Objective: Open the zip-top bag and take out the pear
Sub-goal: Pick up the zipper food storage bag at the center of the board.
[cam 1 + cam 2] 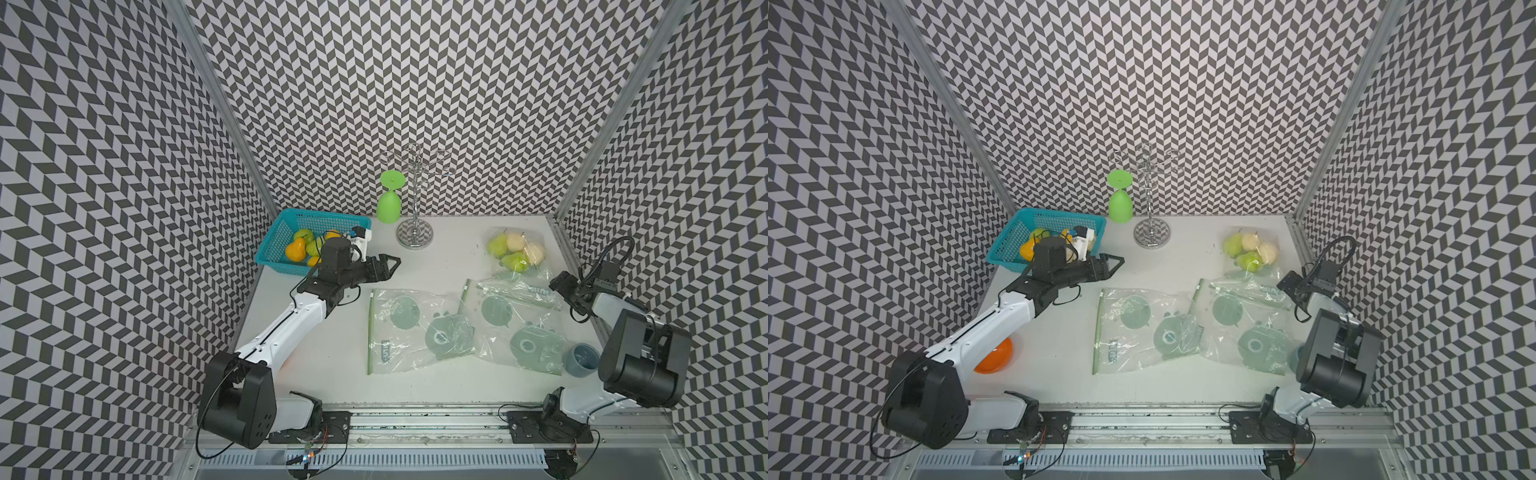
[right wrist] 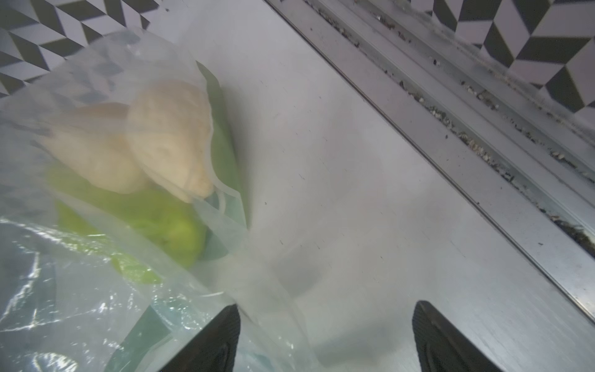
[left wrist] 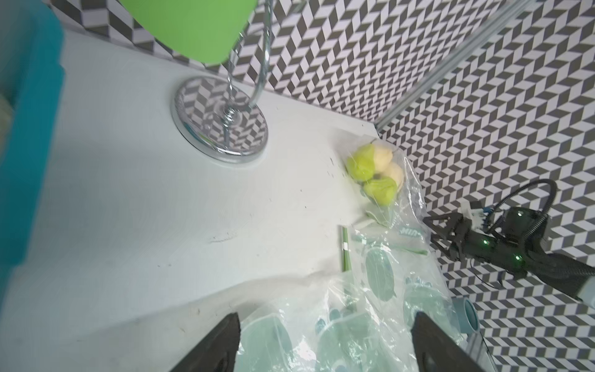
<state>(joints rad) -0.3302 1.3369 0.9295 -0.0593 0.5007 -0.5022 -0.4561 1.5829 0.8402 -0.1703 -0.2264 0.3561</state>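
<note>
Gaping wide and empty, the right gripper [image 1: 556, 284] is seen just beside the zip-top bag [image 1: 524, 272] enclosing the pear [image 1: 498, 245]; the left gripper [image 1: 392, 266], likewise spread and empty, is held well apart.

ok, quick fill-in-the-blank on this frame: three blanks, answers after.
The right gripper sits beside the zip-top bag holding ____. The left gripper is ____ and empty. The upside-down goblet beside the rack is ____.
Answers: pears; open; green.
</note>
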